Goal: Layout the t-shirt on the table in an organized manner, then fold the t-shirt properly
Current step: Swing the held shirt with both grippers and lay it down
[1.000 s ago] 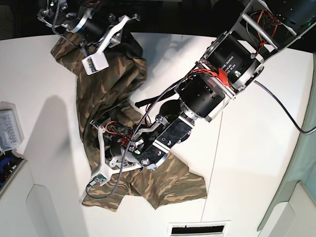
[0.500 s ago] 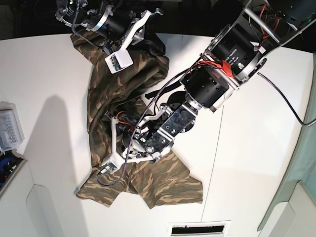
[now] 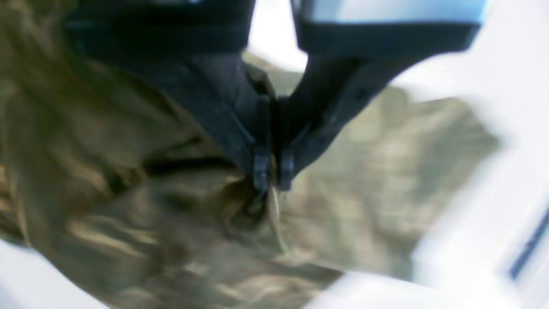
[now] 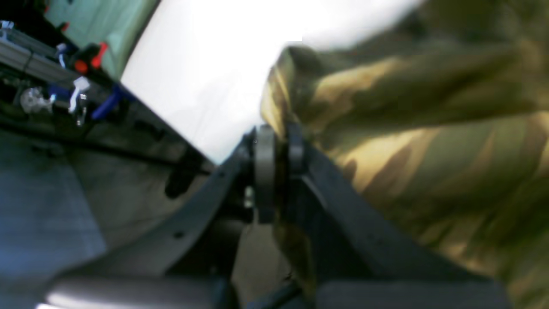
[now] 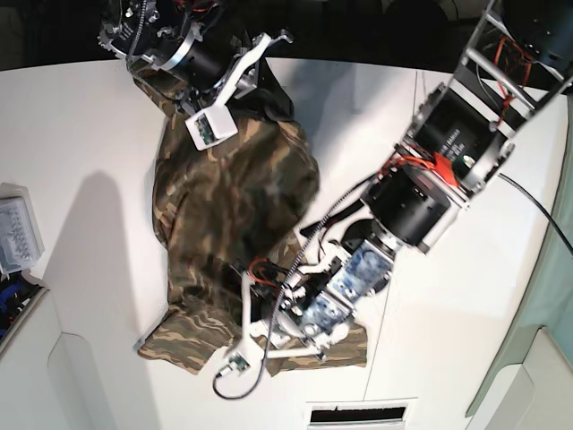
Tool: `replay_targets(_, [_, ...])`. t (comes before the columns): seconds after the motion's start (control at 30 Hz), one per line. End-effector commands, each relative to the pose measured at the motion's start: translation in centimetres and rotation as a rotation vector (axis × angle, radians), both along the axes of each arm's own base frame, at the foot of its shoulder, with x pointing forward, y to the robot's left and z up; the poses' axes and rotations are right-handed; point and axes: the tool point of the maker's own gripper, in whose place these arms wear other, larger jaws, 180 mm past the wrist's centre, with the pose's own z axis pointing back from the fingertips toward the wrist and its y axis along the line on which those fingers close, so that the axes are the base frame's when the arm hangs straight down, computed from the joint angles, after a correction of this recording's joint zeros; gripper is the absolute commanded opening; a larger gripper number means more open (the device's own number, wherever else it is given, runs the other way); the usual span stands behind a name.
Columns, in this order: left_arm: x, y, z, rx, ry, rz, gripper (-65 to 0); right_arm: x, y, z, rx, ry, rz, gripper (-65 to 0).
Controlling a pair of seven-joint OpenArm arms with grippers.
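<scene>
Both grippers pinch the shirt, apparently to open it out

Between the fingertips of the left gripper (image 3: 273, 171), a thin ridge of the t-shirt (image 3: 150, 240) is caught; the fingers are clenched on it. So narrow a pinch probably serves to take a single edge or layer without gathering the cloth beneath. The right gripper (image 4: 281, 171) is likewise clamped on cloth, an edge that rises just past its tips and drops below them. Its hold looks like an anchor, giving the left something to pull against.

Just beside the left fingertips, the shirt is bunched and darkly creased on one side and flatter on the other. From the right fingertips it fans away in long, draping folds, which suggests that this end is held up so that the weight can draw creases out.

Farther from the right fingers, between the two arms, the camouflage cloth runs in a rumpled band; beyond the left fingers its far end spreads on the white table (image 5: 98, 224). Laying out seems to be the step in hand, with folding yet to be done. The next move probably calls for drawing the grippers apart gently; a hard tug could slip the left's slim pinch or drag the flatter end askew.
</scene>
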Motion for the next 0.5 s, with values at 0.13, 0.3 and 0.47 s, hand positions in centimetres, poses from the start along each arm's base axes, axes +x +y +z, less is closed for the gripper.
replay_targets(0.13, [5.6, 8.9, 6.8, 0.052, -0.155, 0.119, -65.0, 3.6, 1.8, 4.5, 0.117, -0.137, 0.008, -65.0])
replay_targets(0.3, [7.4, 18.7, 10.5, 0.096, -0.226, 0.244, -65.0, 4.0, 6.7, 8.0, 0.192, -0.226, 0.122, -65.0])
replay_targets(0.47, [6.7, 26.9, 12.0, 0.157, -0.238, 0.345, -65.0, 2.0, 11.7, 10.1, 0.206, -0.284, 0.253, -65.0])
